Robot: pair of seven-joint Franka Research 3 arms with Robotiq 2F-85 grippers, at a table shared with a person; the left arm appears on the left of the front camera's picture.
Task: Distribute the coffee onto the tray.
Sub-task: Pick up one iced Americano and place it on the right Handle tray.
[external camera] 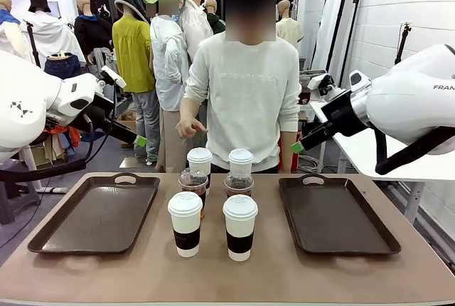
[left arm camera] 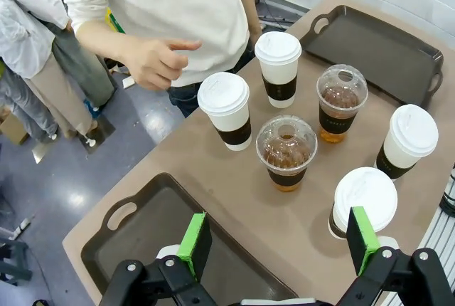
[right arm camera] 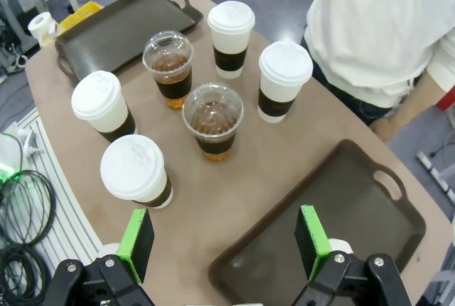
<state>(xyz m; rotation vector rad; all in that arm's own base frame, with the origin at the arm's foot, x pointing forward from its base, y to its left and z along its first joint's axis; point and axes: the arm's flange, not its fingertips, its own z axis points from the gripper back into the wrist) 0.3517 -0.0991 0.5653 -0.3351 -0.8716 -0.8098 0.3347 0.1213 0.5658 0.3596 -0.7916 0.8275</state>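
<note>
Right, both arms hang above the table and nothing is picked. My left gripper [left arm camera: 278, 242] has its fingers spread wide around nothing. The right gripper [right arm camera: 224, 242] is the same, fingers well apart and bare. The coffee sits bunched mid-table between the left tray [external camera: 99, 213] and the right tray [external camera: 334, 213]: two paper cups [external camera: 185, 223] nearest me, two clear cups [external camera: 193, 185] just behind them, and two more paper ones at the far edge by the person, whose hand [external camera: 190, 128] is held out just beyond that back row. No cup stands on either tray, so I judge we're at the very start, choosing a first cup. Next move, I reckon: bring the left gripper down on the near left-hand paper cup and close gently around the sleeve below the lid so it doesn't crush. The neighbours stand close, so lift straight up clear of them before swinging over to the left tray.
</note>
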